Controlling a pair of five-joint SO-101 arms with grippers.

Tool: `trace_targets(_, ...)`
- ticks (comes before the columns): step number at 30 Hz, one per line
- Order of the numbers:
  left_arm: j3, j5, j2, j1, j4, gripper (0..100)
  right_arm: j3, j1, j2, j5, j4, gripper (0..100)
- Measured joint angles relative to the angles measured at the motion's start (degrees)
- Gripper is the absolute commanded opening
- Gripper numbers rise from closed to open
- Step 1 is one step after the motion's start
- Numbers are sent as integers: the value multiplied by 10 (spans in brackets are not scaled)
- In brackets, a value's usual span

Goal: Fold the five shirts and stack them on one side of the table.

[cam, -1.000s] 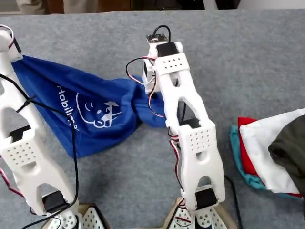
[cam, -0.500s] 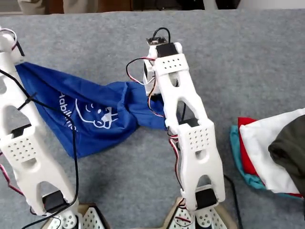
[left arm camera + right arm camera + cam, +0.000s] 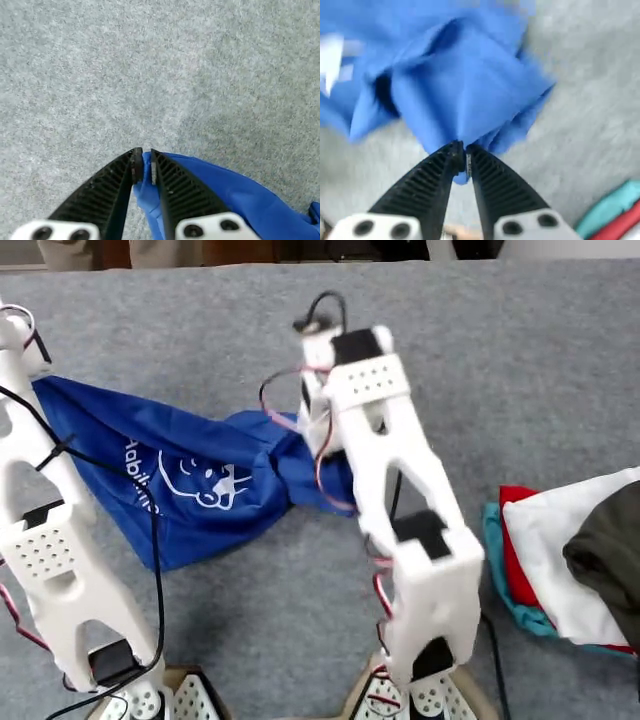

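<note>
- Shirts first: the blue shirt (image 3: 200, 490) lies bunched on the grey table (image 3: 500, 360), stretched between my two arms.
- My left gripper (image 3: 144, 162) is squeezed tight on one corner of the blue shirt.
- My right gripper (image 3: 461, 152) is squeezed tight on the other end.
- A pile of shirts (image 3: 570, 570) sits at the table's right edge, well apart from the blue one.

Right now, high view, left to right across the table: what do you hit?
left arm → blue shirt → right arm → pile of shirts
</note>
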Motion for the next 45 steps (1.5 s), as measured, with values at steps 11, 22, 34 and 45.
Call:
trace_targets(11,0,-39,-2,-14,19,20,430,-47,-246,107,-12,58)
trace_targets(22,0,-39,-3,-14,19,20,488,-29,-451,237,-91,363)
trace_targets(34,0,-39,-3,-2,24,20,97,20,-111,91,-208,249)
trace_targets(45,0,-39,-3,4,28,20,-515,20,380,-38,-7,246)
